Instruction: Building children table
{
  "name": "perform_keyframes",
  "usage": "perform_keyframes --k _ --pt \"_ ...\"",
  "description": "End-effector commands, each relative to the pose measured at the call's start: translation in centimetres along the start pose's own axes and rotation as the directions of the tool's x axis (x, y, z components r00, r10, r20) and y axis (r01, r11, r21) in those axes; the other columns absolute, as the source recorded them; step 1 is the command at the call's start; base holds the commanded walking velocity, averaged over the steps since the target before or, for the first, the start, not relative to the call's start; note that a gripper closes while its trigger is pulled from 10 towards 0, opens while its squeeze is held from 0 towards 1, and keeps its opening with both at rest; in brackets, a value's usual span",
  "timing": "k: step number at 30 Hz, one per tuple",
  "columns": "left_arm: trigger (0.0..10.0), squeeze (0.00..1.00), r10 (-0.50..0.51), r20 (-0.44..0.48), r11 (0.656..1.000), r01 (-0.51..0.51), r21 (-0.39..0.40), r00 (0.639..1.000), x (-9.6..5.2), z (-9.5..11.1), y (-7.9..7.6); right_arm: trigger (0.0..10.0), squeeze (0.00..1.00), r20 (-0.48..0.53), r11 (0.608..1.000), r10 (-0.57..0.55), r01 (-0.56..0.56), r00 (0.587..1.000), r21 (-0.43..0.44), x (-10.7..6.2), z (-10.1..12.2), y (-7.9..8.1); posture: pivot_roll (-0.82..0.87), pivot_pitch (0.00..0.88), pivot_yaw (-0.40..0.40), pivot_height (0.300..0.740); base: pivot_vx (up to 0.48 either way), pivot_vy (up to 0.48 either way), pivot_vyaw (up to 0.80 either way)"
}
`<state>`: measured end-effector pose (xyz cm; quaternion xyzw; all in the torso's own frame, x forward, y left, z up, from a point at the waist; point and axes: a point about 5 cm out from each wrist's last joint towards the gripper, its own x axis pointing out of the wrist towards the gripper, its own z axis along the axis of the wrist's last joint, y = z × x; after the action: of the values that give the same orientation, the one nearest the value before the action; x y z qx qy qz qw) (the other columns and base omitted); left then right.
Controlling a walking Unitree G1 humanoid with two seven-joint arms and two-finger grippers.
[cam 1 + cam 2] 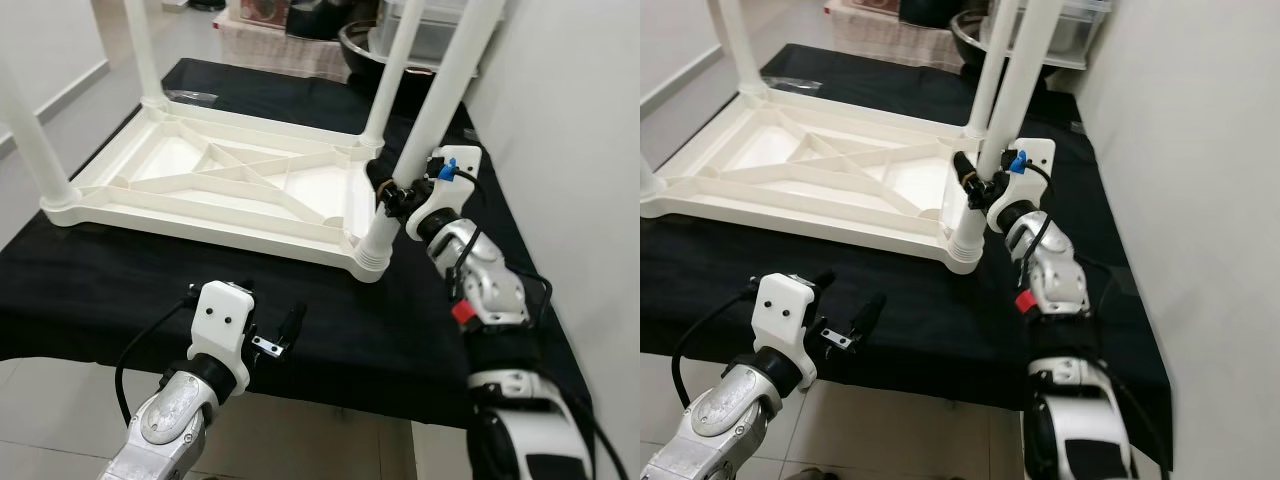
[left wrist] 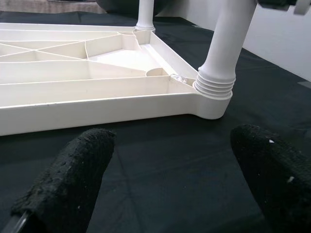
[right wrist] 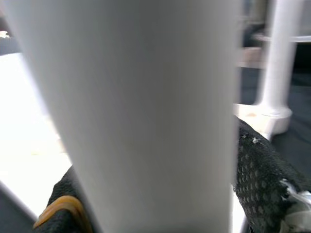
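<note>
The left gripper (image 1: 272,333) hovers released near the cloth (image 1: 120,290) edge. Beyond it, the right gripper (image 1: 392,192) grasps the leg (image 1: 440,95) just above its socket in the upturned tabletop (image 1: 215,180). Likely step: seating this leg; next it needs twisting down.

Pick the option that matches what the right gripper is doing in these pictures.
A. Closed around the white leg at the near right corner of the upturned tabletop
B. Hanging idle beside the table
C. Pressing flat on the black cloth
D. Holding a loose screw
A: the right gripper has its black fingers on either side of the white leg, just above the threaded socket at the upturned tabletop corner, while the left gripper hovers open over the black cloth.
</note>
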<state>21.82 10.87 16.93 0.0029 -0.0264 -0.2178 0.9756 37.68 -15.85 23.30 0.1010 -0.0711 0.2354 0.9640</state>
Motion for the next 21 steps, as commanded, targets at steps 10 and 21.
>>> perform_keyframes --k 10,21 --pt "10.0 0.0 0.01 -0.014 1.0 -0.01 -0.004 1.0 -0.4 -0.3 -0.1 10.0 0.0 -0.138 0.682 0.73 -0.727 0.669 0.083 0.1 0.2 3.3 0.14 0.114 -0.144 0.74 0.0 0.0 0.0" --pt "10.0 0.0 0.009 -0.007 1.0 -0.009 -0.01 1.0 -0.4 0.0 -0.3 0.0 0.0 -0.066 0.687 0.727 -0.726 0.684 0.041 2.4 1.2 4.5 0.14 0.127 -0.145 0.74 0.0 0.0 0.0"
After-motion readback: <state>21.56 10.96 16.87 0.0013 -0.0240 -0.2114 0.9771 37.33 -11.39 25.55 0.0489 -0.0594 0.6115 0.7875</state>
